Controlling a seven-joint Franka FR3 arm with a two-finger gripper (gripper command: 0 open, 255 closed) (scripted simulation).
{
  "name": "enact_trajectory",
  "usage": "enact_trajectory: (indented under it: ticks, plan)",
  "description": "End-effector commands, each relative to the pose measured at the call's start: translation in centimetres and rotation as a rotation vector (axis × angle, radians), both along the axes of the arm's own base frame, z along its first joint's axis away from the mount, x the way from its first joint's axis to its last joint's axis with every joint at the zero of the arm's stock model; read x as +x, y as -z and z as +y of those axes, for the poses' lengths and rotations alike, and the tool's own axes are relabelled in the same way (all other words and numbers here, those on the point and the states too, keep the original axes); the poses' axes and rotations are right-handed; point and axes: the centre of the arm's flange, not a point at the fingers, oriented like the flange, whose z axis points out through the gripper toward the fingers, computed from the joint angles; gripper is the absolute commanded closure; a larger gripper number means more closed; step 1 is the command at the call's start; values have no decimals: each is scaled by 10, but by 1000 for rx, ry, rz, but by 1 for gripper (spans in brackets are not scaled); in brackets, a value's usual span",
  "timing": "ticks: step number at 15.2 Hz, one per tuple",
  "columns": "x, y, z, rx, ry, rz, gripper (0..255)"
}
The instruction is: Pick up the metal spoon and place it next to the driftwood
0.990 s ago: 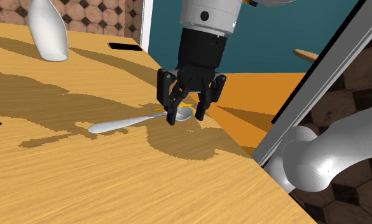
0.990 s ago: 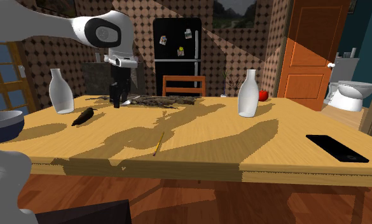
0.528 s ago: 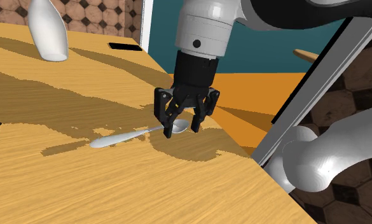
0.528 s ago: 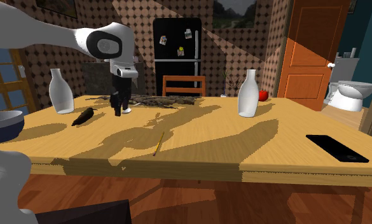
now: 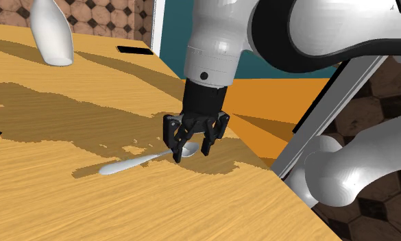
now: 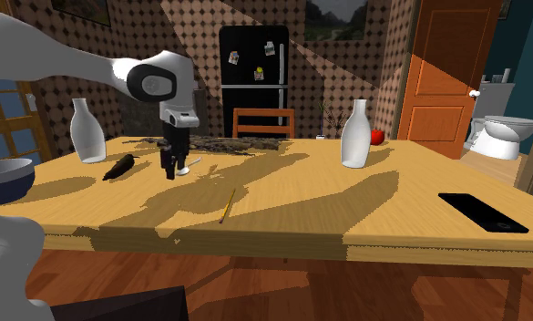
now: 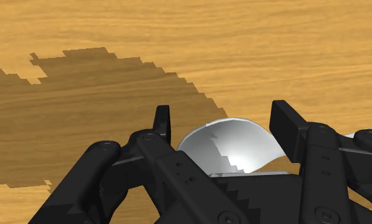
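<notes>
A silvery spoon (image 5: 134, 162) lies almost level just over the wooden table (image 5: 68, 205); whether its handle tip touches the wood I cannot tell. My black gripper (image 5: 187, 150) points down and is shut on the spoon's bowl (image 7: 232, 146), with a finger on each side of it (image 7: 222, 114). In the second exterior view the gripper (image 6: 170, 171) and spoon (image 6: 193, 162) hang a short way in front of the dark driftwood (image 6: 237, 143), which stretches along the table's far edge.
Two white bottles (image 6: 87, 130) (image 6: 355, 134), a dark curved object (image 6: 118, 167), a pencil (image 6: 227, 205), a black phone (image 6: 483, 212), a dark bowl (image 6: 5, 178) and a red fruit (image 6: 377, 137) share the table. The table's edge (image 5: 260, 161) runs close beside the gripper.
The gripper has carried the spoon away from the driftwood, toward the second exterior camera and lower over the table. It stays shut on the spoon's bowl.
</notes>
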Motion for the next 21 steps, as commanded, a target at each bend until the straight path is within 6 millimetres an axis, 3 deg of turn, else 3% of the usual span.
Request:
enact_trajectory:
  ticks: [1, 3, 11, 12, 17, 21]
  plan:
    - [0, 11, -1, 0, 0, 0, 255]
    - [0, 23, -1, 0, 0, 0, 255]
    - [0, 23, -1, 0, 0, 0, 255]
    - [0, 23, -1, 0, 0, 0, 0]
    - [0, 23, -1, 0, 0, 0, 0]
    - [7, -26, -5, 0, 0, 0, 0]
